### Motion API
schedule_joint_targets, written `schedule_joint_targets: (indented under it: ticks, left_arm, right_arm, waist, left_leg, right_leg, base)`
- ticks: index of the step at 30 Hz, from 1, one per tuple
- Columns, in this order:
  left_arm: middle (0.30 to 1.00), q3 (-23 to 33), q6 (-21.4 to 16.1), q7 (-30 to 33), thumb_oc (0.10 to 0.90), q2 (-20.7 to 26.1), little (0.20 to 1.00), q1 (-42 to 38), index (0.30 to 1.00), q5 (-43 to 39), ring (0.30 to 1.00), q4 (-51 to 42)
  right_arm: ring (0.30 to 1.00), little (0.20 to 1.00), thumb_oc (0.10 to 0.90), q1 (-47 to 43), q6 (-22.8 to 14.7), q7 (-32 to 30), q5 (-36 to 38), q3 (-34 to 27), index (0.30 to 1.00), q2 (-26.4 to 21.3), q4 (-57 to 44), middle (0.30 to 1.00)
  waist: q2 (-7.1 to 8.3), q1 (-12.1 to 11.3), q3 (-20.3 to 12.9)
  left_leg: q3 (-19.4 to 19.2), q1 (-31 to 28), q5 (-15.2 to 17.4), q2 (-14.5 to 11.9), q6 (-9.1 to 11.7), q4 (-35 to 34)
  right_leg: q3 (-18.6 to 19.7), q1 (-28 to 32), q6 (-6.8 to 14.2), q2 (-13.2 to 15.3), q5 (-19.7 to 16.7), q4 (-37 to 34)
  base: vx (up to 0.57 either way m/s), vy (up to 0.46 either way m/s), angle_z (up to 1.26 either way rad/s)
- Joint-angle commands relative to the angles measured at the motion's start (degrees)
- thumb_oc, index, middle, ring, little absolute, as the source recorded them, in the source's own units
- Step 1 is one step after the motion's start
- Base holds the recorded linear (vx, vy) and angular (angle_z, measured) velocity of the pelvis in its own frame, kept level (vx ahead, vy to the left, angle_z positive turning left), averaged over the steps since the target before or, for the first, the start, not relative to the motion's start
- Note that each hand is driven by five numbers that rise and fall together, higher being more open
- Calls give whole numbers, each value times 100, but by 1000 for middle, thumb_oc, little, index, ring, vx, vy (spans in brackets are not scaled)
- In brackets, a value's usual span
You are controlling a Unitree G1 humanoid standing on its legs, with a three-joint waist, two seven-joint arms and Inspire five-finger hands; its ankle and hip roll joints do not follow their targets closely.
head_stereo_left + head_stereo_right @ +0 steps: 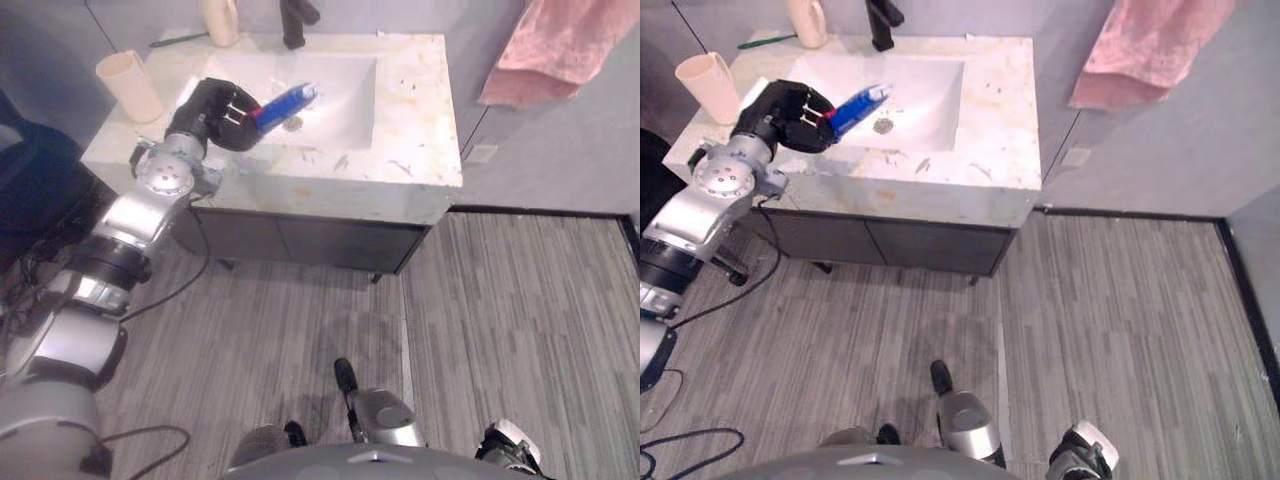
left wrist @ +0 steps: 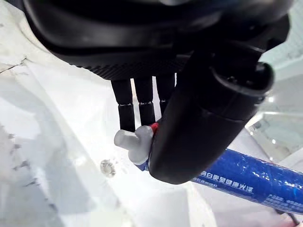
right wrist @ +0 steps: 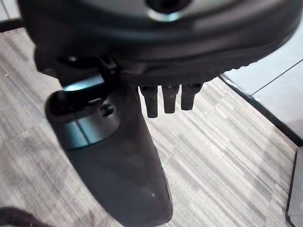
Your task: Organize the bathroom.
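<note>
My left hand (image 1: 215, 112) is shut on a blue toothpaste tube (image 1: 285, 103) and holds it above the left part of the white sink basin (image 1: 345, 70). The tube points toward the back right, tilted a little upward. In the left wrist view the thumb (image 2: 199, 123) and fingers pinch the tube (image 2: 255, 177) near its white cap (image 2: 133, 140). Low over the wood-look floor hangs my right hand (image 3: 113, 156), its fingers relaxed and holding nothing.
On the marble vanity top (image 1: 420, 130) stand a beige cup (image 1: 130, 86) at the left, a cream bottle (image 1: 222, 20) and a black faucet (image 1: 295, 22) at the back. A green toothbrush (image 1: 180, 39) lies behind the cup. A pink towel (image 1: 570, 45) hangs on the right wall.
</note>
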State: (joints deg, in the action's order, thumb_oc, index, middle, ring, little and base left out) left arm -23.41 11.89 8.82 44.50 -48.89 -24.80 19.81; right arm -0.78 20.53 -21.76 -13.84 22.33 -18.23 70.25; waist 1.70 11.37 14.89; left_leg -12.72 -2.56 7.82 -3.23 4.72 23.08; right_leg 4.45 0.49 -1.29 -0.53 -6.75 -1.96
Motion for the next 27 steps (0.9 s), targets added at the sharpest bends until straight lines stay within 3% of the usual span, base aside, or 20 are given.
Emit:
schedule_joint_targets:
  ticks: [1, 4, 7, 8, 14, 17, 18, 21, 22, 27]
  left_arm:
    - [300, 784, -251, 266, 400, 443, 300, -421, 300, -250, 300, -292]
    - [300, 810, -351, 321, 400, 510, 300, -403, 300, -473, 300, -267]
    - [300, 846, -580, 308, 400, 586, 300, -446, 300, -716, 300, -125]
    - [300, 842, -600, 281, 400, 657, 300, -531, 300, -885, 300, -101]
    - [300, 682, -315, 219, 400, 920, 300, -957, 300, -1289, 300, -11]
    - [300, 495, -143, 102, 400, 1119, 300, -1328, 300, -1452, 300, 179]
    - [300, 392, -75, 54, 400, 1233, 300, -1528, 300, -1556, 300, 320]
    - [300, 313, -15, 40, 400, 1296, 300, -1673, 300, -1608, 300, 385]
    - [300, 226, 54, 45, 400, 1375, 300, -1852, 300, -1675, 300, 478]
    - [300, 184, 41, 13, 400, 1394, 300, -2100, 300, -1660, 300, 774]
  right_arm:
    - [900, 900, 800, 337, 149, -510, 520, -188, 900, -555, 338, 900]
    - [900, 900, 800, 278, 131, -800, 1036, -307, 900, -616, 301, 900]
    - [900, 900, 800, 266, -66, -1240, 1827, -688, 900, -728, 249, 900]
    - [900, 900, 800, 258, -300, -1497, 2349, -949, 900, -816, 224, 900]
    - [900, 900, 800, 179, -1050, -2051, 3217, -1896, 900, -1196, 21, 900]
    - [900, 900, 800, 167, -1565, -2246, 3556, -2506, 900, -1669, -334, 900]
    - [900, 900, 800, 189, -1688, -2238, 3588, -2862, 900, -2049, -787, 900]
    - [900, 900, 800, 203, -1781, -2259, 3645, -3071, 900, -2273, -1191, 900]
    - [900, 900, 800, 206, -1657, -2420, 3598, -3322, 900, -2574, -2091, 900]
    - [900, 900, 800, -103, -1374, -2587, 2925, -4090, 900, -3384, -4120, 900]
  waist:
    - [-162, 47, -553]
    - [-270, -38, -507]
    - [-281, -45, -460]
    - [-284, -35, -480]
    - [-240, 7, -590]
    - [-191, 74, -632]
    - [-173, 137, -642]
    - [-167, 167, -638]
    - [-166, 229, -637]
    - [-226, 331, -639]
  left_leg:
    - [114, 111, -294, 234, -496, -1062]
    - [462, -14, -628, 341, -459, -2085]
    - [450, -110, -805, 311, -406, -2365]
    - [468, -226, -830, 308, -408, -2494]
    - [490, -484, -812, 319, -429, -2782]
    - [444, -517, -776, 316, -439, -2802]
    - [408, -533, -753, 324, -444, -2804]
    - [387, -544, -740, 327, -445, -2805]
    - [354, -544, -723, 334, -450, -2805]
    - [283, -486, -660, 376, -489, -2808]
  right_leg:
    - [86, 97, 545, -69, 479, 117]
    - [123, 69, 621, -174, 520, 156]
    - [21, 84, 660, -174, 534, 151]
    - [-8, 86, 672, -178, 526, 148]
    - [-4, 141, 723, -193, 494, 86]
    - [20, 126, 749, -195, 468, 73]
    - [42, 120, 761, -196, 455, 63]
    - [46, 115, 765, -194, 452, 68]
    - [74, 102, 767, -194, 454, 67]
    - [165, 5, 781, -199, 485, 86]
  base:
    - [50, 81, 8]
    - [30, 39, -2]
    - [3, -21, -20]
    - [18, -23, -14]
    - [35, -26, -2]
    - [1, -23, -7]
    - [0, 0, 0]
    - [0, 0, 0]
    - [-11, 32, -2]
    - [-37, 72, -16]
